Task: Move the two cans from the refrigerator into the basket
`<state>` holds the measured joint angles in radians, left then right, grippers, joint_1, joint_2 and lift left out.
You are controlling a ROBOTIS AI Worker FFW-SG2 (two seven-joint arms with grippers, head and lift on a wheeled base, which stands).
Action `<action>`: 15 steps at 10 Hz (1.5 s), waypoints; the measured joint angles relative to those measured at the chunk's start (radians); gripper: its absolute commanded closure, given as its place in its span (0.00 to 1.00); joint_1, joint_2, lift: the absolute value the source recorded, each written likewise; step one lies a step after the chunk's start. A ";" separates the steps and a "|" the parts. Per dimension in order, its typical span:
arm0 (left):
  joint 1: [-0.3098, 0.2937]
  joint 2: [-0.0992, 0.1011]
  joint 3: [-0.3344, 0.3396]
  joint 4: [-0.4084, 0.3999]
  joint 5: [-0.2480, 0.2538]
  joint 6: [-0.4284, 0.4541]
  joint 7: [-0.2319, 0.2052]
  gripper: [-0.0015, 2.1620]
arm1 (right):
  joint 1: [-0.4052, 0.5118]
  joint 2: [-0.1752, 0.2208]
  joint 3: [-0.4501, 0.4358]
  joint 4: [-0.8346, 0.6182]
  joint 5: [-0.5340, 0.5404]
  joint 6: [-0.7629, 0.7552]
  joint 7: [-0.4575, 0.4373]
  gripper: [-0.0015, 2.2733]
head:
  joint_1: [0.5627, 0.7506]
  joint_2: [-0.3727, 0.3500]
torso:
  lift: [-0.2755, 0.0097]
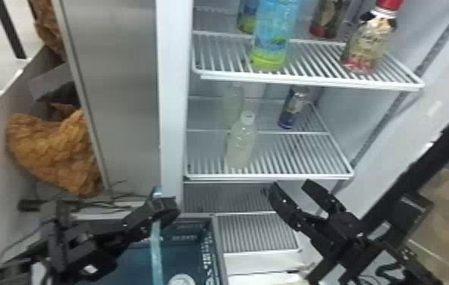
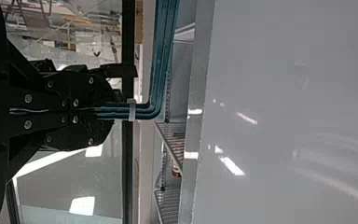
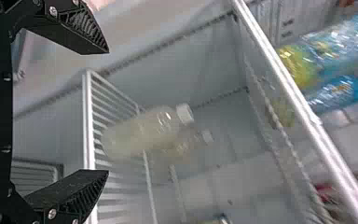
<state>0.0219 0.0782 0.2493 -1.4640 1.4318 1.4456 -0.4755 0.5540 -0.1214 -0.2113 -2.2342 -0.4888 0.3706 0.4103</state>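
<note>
A: What's the right end effector doing?
B: It's wide open with nothing in its grip, near the front edge of the middle shelf.
A: And the left end effector?
B: Closed on the handle of the basket. The basket itself sits below that end effector.
A: Where's the can?
B: I see one can upright on the middle shelf, towards the back, ahead of the right end effector and well apart from it.
A: Anything beside it?
B: Two pale bottles, left of the can as seen from that end effector: the near bottle and the far bottle.
A: What about higher up?
B: On the upper shelf, above the right end effector, there's a blue-green bottle and, to its right, a red-capped bottle.
A: Anything in the basket?
B: A round, pale shape; I can't tell what it is.
</note>
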 measured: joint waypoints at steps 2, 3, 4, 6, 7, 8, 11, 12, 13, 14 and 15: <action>0.000 0.000 0.000 0.000 0.000 0.000 0.000 0.55 | 0.001 0.000 -0.042 -0.001 0.000 -0.042 -0.022 0.06 | 0.70 0.15 | 0.20; 0.000 0.000 0.000 0.000 0.000 0.000 0.000 0.55 | 0.001 0.001 -0.055 0.005 0.000 -0.067 -0.032 0.06 | 0.70 0.13 | 0.20; 0.000 0.000 0.000 0.000 0.000 0.000 0.000 0.55 | 0.001 0.001 -0.063 0.013 0.000 -0.096 -0.048 0.06 | 0.70 0.11 | 0.20; -0.001 0.000 0.000 0.000 0.000 0.000 0.000 0.55 | -0.007 0.001 -0.069 0.037 0.002 -0.139 -0.073 0.05 | 0.70 0.08 | 0.20; -0.004 0.000 0.000 0.000 0.000 0.000 0.000 0.55 | -0.023 0.001 -0.071 0.058 0.007 -0.151 -0.085 0.05 | 0.70 0.08 | 0.20; -0.005 0.000 0.000 0.000 0.001 0.000 0.000 0.55 | -0.042 0.001 -0.071 0.073 0.019 -0.156 -0.102 0.05 | 0.70 0.07 | 0.20; -0.012 0.000 -0.002 0.000 0.002 0.000 0.000 0.55 | -0.111 0.002 -0.072 0.173 0.047 -0.221 -0.120 0.05 | 0.70 0.05 | 0.20; -0.015 0.002 -0.004 0.000 0.002 0.000 0.000 0.55 | -0.141 0.002 -0.077 0.214 0.059 -0.241 -0.124 0.05 | 0.70 0.04 | 0.20; -0.018 0.003 -0.007 0.000 0.002 0.000 0.000 0.55 | -0.174 0.001 -0.082 0.254 0.072 -0.261 -0.125 0.05 | 0.70 0.03 | 0.20; -0.021 0.004 -0.009 0.000 0.002 0.000 0.000 0.55 | -0.210 0.001 -0.086 0.292 0.089 -0.273 -0.125 0.05 | 0.70 0.03 | 0.20; -0.024 0.004 -0.010 0.000 0.001 0.000 0.000 0.55 | -0.247 0.000 -0.087 0.326 0.104 -0.277 -0.125 0.05 | 0.70 0.03 | 0.20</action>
<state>-0.0019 0.0825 0.2391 -1.4639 1.4332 1.4456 -0.4755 0.3070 -0.1210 -0.2983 -1.9082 -0.3850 0.0933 0.2852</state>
